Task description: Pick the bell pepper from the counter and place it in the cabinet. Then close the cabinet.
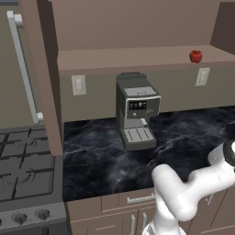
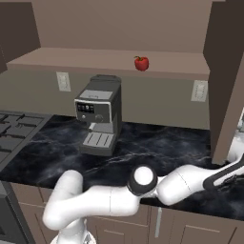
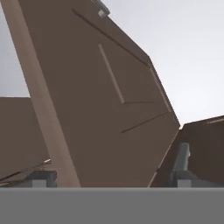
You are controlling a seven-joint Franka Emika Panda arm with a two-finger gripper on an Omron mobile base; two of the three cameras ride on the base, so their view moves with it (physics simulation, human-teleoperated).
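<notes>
- Left base view: the bell pepper (image 1: 196, 56) sits on the bottom board of the open cabinet (image 1: 137, 27), toward the right end, stem up; in the right base view it sits at the middle of that board, near the front edge.
- A grey coffee machine (image 1: 136, 110) stands on the black marbled counter (image 1: 183, 137) below the board, against the back wall and well left of the pepper.
- White wall outlets are set in the backsplash, one left of the machine (image 1: 78, 85) and one under the pepper (image 1: 202, 76).
- The stove (image 1: 23, 170) lies at the left end of the counter, with at least three knobs on its near face.
- The cabinet's left door (image 1: 43, 69) stands swung out over the stove's edge (a long silver bar handle shows just past it); the right door (image 2: 228, 81) hangs open at the right in the right base view.
- The white arm reaches low and rightward over the counter's near edge, above the brown drawers (image 1: 133, 202).
- Hand view: the gripper (image 3: 112, 175) faces a brown panelled door surface close up; its fingertips (image 3: 181, 159) stand spread wide, pinching nothing.
</notes>
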